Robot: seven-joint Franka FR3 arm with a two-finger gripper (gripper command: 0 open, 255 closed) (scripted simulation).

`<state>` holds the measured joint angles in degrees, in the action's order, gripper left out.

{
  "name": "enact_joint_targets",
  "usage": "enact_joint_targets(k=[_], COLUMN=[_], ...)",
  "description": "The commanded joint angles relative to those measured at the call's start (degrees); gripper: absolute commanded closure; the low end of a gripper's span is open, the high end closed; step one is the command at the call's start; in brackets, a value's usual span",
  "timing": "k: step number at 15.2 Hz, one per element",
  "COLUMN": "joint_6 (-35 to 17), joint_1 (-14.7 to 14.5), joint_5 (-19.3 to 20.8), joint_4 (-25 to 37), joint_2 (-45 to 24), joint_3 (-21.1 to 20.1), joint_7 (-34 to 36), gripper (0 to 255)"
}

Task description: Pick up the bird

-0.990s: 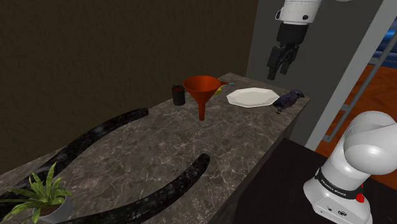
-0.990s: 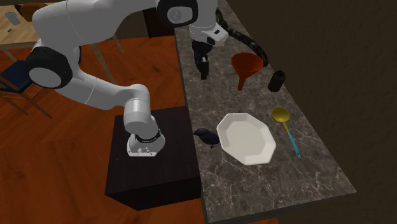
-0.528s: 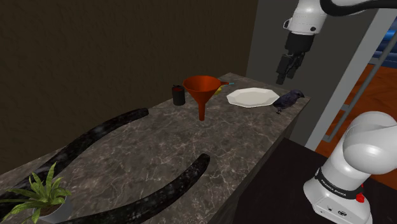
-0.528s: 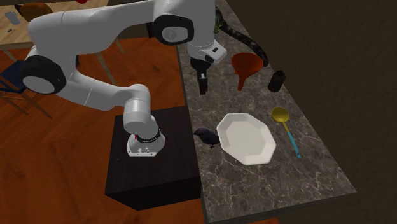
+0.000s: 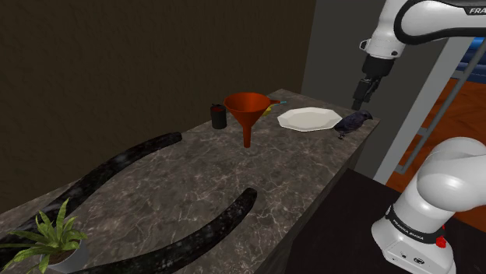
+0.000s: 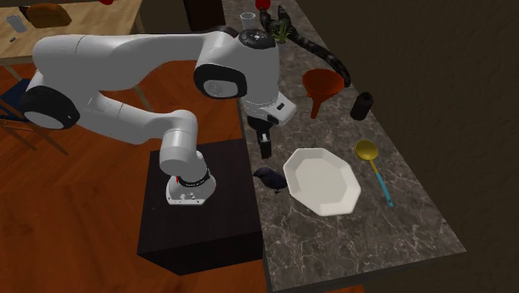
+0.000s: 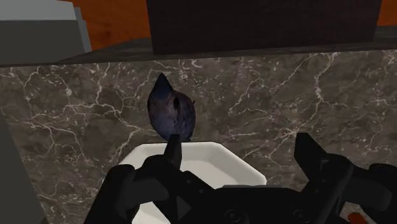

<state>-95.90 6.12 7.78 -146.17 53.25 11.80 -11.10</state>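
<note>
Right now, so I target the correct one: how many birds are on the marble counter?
1. The small dark blue-black bird stands at the dark marble counter's edge, beside the white octagonal plate, with the black gripper above it. I see no other.

A dark blue-purple bird (image 7: 170, 113) sits mid-frame on the dark, white-veined marbled worktop (image 7: 286, 95), its pointed end towards the worktop's far edge. The black jaws stand wide apart and clasp nothing. One finger (image 7: 173, 151) overlaps the bird's near end with its tip, while the other stands well to the side. Between them shows the rim of a white plate (image 7: 203, 156), just beside the bird. Beyond the worktop's edge are a dark box (image 7: 254, 25) and orange-brown floor (image 7: 114, 19).
</note>
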Motion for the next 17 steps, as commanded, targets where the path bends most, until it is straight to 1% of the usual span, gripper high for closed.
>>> enact_joint_targets(k=[1,4,5,12,14,15,17], joint_6=[-1.3,-4.2,-4.8,-10.0,-10.5,-10.6,-10.6], joint_1=[1.2,2.8,3.1,3.7,3.8,3.8,3.8], joint_5=[2.4,5.9,6.5,7.9,8.0,8.0,8.1], joint_4=[-1.2,-2.7,-2.9,-8.2,-8.6,-8.8,-8.8], joint_2=[0.4,-0.3,-0.5,-0.5,-0.5,-0.5,-0.4], joint_3=[2.6,6.9,7.7,9.1,9.2,9.2,9.2], joint_7=[-2.8,-6.9,-7.6,-7.5,-7.5,-7.5,-7.5], gripper=[0,0,0,0,0,255,255])
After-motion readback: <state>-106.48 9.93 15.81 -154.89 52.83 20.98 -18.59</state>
